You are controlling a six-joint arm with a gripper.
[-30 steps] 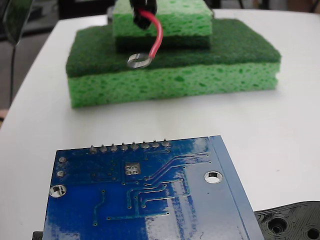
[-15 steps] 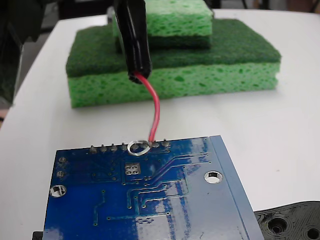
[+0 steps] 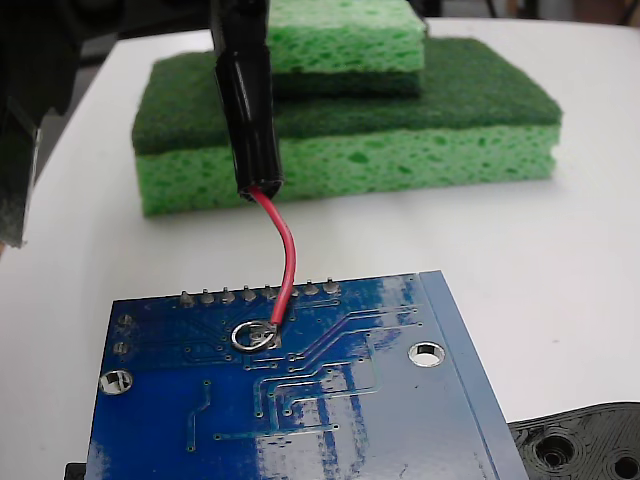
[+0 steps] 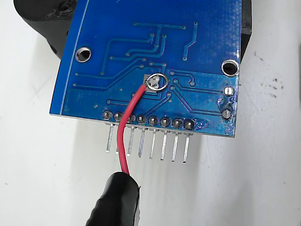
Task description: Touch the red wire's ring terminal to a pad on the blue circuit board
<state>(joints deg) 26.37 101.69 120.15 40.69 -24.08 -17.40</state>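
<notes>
the board lies flat at the near edge of the surface in the fixed view, its row of solder points along the far edge. the ring rests on the board just inside that row, over a small grey pad, with the wire arching up from it into a black sleeve.

the wrist view shows what the fixed view cannot: a row of metal pins projecting past the board's edge over the bare surface, and the ring lying on a square pad between traces, the wire crossing the solder row. it also shows a black block under the board's far corner. only the fixed view shows two stacked green sponges at the far side of the surface and a black holed piece at the near right corner.

claw: not discernible in either view; only the sleeve shows, so its state cannot be told.

half a second ago the ring sat on the solder row at the board's far edge; it now lies further in, on the pad, and the sleeve hangs lower. a second ago the ring hung in front of the sponges.
</notes>
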